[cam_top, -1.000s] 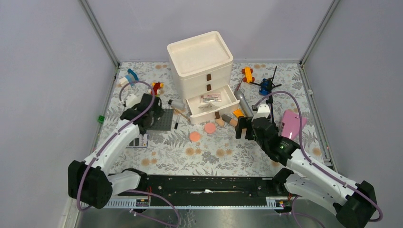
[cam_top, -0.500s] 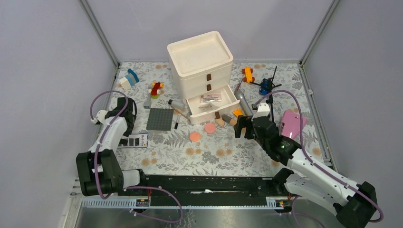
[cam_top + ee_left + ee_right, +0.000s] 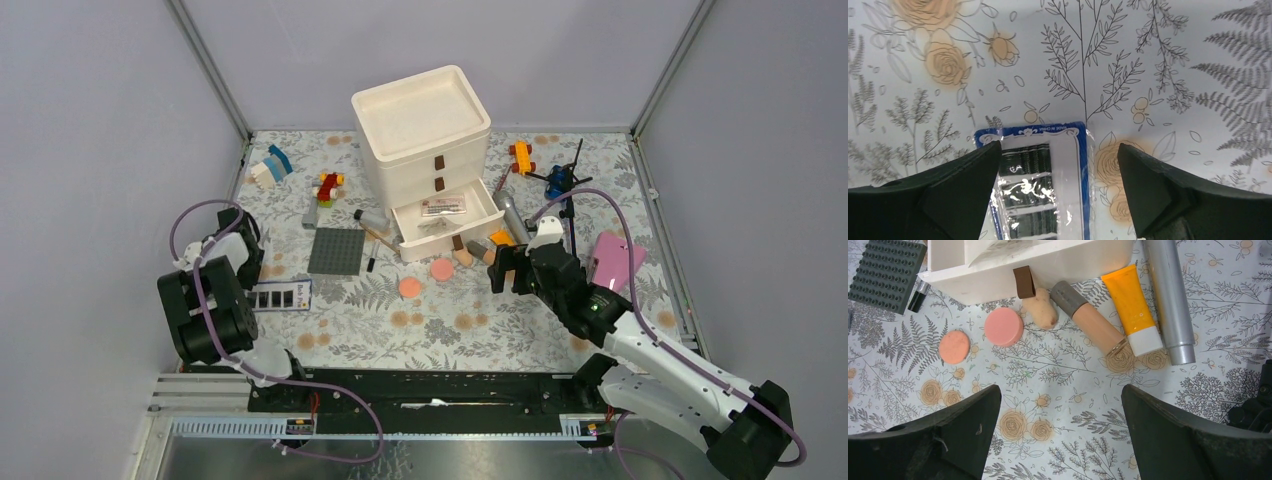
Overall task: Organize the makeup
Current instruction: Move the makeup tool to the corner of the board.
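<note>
The makeup lies in front of the open bottom drawer: an orange tube, a grey-capped beige tube, a silver-grey tube, two salmon-pink discs and a beige sponge. My right gripper hangs open above the mat, just on the near side of these, with nothing between its fingers. My left gripper is open too, at the far left, over the top end of a blue-edged card of hairpins, not touching it.
The white drawer unit stands at the back centre. A dark grey baseplate and a thin brush lie to its left. Toy bricks, an orange car, a blue toy and a pink object sit around.
My left arm has pulled back from beside the baseplate to the left edge and folded up, its gripper now over the hairpin card. The right gripper has edged slightly left.
</note>
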Robot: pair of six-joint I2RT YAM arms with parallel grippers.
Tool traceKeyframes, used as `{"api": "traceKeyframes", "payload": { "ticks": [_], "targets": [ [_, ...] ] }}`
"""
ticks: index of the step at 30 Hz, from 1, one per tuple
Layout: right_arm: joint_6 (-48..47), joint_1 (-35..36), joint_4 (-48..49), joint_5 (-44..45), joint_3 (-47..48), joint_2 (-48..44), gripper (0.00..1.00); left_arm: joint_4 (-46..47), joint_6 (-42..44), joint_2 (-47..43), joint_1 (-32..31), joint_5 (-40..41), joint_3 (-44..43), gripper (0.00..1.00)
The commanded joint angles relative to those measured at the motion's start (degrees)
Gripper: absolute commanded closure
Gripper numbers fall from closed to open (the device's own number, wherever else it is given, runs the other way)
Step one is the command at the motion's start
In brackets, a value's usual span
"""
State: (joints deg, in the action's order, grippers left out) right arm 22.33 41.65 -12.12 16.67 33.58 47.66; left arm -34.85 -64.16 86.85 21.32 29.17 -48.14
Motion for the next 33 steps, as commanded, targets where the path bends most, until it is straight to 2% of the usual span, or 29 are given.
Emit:
{"api": "traceKeyframes", "payload": {
  "ticks": [1, 7, 11, 16, 20, 33],
  "targets": [
    [0.4, 0.3, 0.2, -1.4, 1.3, -1.3, 0.03, 5.4, 3.4, 3.8, 2.0, -3.2, -2.0, 0.03],
    [0.8, 0.4, 0.1, -1.0, 0.5, -2.1, 0.03, 7.6, 5.4, 5.1, 2.4, -5.0, -1.9, 0.04],
    [0.8, 0.3, 0.1, -0.8, 0.5, -2.0, 0.03, 9.2, 5.9, 4.3, 1.4, -7.6, 0.2, 0.10],
    [1.1, 0.4, 0.2, 0.4, -0.4, -3.0, 0.03, 8.6, 6.0, 4.2, -4.9, -7.7, 1.0, 0.24],
    [2.1, 0.3, 0.1, 0.7, -1.4, -4.7, 0.03, 8.1, 6.2, 3.2, -9.8, -8.2, 1.8, 0.28],
    [4.2, 0.4, -2.0, 2.8, -2.6, -8.8, 0.03, 6.1, 3.3, 0.3, -24.4, -7.5, 6.0, 0.31]
  ]
}}
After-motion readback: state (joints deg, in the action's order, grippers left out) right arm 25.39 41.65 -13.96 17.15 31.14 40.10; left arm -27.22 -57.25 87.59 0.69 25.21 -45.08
